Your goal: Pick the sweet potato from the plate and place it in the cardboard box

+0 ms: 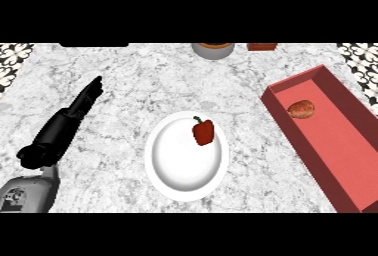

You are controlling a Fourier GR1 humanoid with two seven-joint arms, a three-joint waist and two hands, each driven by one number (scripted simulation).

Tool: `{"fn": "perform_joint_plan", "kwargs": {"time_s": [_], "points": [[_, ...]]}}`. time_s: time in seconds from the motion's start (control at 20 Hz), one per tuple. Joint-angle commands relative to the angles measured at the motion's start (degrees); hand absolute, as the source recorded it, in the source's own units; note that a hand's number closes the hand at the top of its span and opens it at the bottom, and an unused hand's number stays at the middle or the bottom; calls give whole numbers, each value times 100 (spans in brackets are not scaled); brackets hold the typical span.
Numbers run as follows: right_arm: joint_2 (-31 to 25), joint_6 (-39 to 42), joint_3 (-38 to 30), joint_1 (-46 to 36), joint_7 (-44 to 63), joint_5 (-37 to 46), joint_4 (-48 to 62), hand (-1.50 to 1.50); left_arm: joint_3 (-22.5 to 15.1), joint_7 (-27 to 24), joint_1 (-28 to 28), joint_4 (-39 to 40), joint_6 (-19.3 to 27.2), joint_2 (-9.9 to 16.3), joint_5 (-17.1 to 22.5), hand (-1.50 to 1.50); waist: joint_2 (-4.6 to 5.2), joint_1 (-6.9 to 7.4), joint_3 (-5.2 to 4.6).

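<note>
Nearest, the round white plate [184, 165] holds only a red bell pepper [204, 132]. At left the left hand [68, 120] lies released, fingers straight, grasping nothing. The right hand is out of view. Farther right, the orange-brown sweet potato [300, 109] lies inside the long red cardboard box [347, 165], well apart from the hand. Placing looks done; nothing but withdrawal seems left.

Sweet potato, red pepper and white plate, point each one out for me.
sweet potato [300, 109], head view, middle of its body, inside the red box.
red pepper [204, 132], head view, centre of its red flesh.
white plate [177, 172], head view, bare lower part of the plate.
</note>
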Motion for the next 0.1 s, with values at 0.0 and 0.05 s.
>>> {"fn": "perform_joint_plan", "kwargs": {"time_s": [0.0, 0.05], "points": [[-204, 137, -631, 323, -113, -598, -49, -150, -76, -90, -226, 320, 159, -197, -182, 0, 12, -25, -11], [-204, -51, -793, 413, -732, -510, 398, -150, 61, 140, -250, 77, 53, -39, -59, 0, 21, 29, -6]]}}
